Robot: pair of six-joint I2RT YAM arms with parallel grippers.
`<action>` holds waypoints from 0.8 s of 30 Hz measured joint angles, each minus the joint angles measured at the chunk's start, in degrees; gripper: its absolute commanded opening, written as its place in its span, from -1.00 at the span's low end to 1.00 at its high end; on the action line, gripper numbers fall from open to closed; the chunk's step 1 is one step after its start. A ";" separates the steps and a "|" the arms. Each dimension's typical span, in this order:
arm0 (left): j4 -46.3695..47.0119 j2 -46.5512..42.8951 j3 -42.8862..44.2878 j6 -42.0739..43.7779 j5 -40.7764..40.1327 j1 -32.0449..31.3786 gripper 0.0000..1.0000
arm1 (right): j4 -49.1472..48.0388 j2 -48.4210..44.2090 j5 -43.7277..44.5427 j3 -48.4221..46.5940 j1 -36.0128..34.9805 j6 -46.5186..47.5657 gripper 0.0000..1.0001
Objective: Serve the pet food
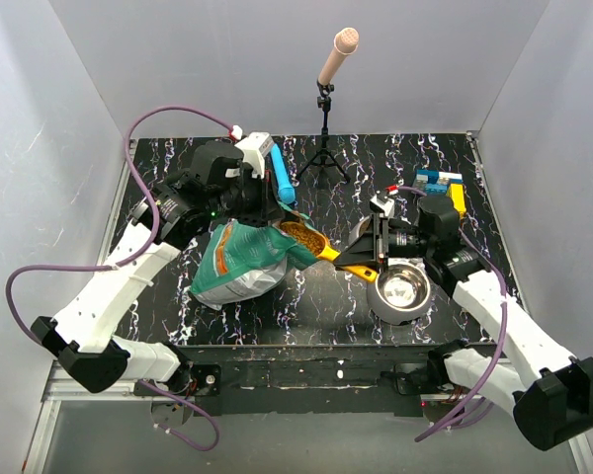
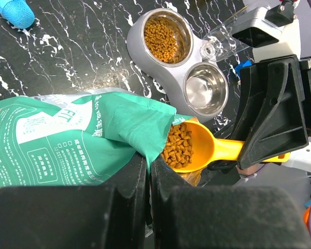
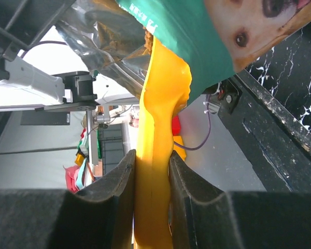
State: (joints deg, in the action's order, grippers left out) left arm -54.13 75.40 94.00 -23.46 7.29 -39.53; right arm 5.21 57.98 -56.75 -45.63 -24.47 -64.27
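While a green foil pet-food bag (image 1: 242, 262) is pinched by the left gripper (image 2: 149, 174), a kibble-filled yellow plastic scoop (image 2: 189, 148) is held at its mouth.
Its handle is clamped by the leftward-reaching right gripper (image 3: 151, 171).

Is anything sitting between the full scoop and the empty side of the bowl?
Nothing visible. Only bare table lies between the scoop and the empty compartment; the bag overlaps the scoop's opposite edge.

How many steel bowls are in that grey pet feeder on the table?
2. One round steel bowl, farther in the left wrist view, holds brown kibble; the other steel bowl, nearer the yellow plastic scoop, is empty. Both sit in the grey double feeder.
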 measured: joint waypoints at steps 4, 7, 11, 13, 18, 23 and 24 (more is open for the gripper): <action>0.87 0.11 -0.37 -0.26 1.09 -0.04 -1.00 | -6.16 -3.56 -0.70 4.63 2.34 -4.24 -0.97; 1.73 0.31 -0.72 -0.44 2.03 -0.24 -1.00 | -9.94 -5.46 -1.27 7.54 3.34 -7.50 -0.97; 2.23 0.31 -0.87 -0.61 2.75 -0.35 -1.00 | -11.39 -7.85 -1.84 8.92 4.70 -9.66 -0.97; 2.60 0.33 -0.90 -0.61 2.86 -0.35 -1.00 | -11.28 -9.90 -2.38 9.01 6.16 -10.19 -0.97; 3.54 0.31 -1.03 -0.76 3.37 -0.35 -1.00 | -11.37 -12.66 -3.30 9.86 7.61 -11.02 -0.97; 4.20 0.31 -1.55 -1.22 4.07 -0.35 -1.00 | -11.10 -13.09 -3.48 10.12 8.00 -11.06 -0.97; 4.22 0.31 -1.57 -1.25 4.15 -0.35 -1.00 | -11.08 -13.31 -3.50 10.34 8.07 -11.15 -0.97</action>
State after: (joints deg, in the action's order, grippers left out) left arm -49.91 75.70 92.42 -24.71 11.44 -39.88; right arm -5.87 44.66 -60.25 -35.29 -16.40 -75.42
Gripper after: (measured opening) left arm 0.010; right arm 0.331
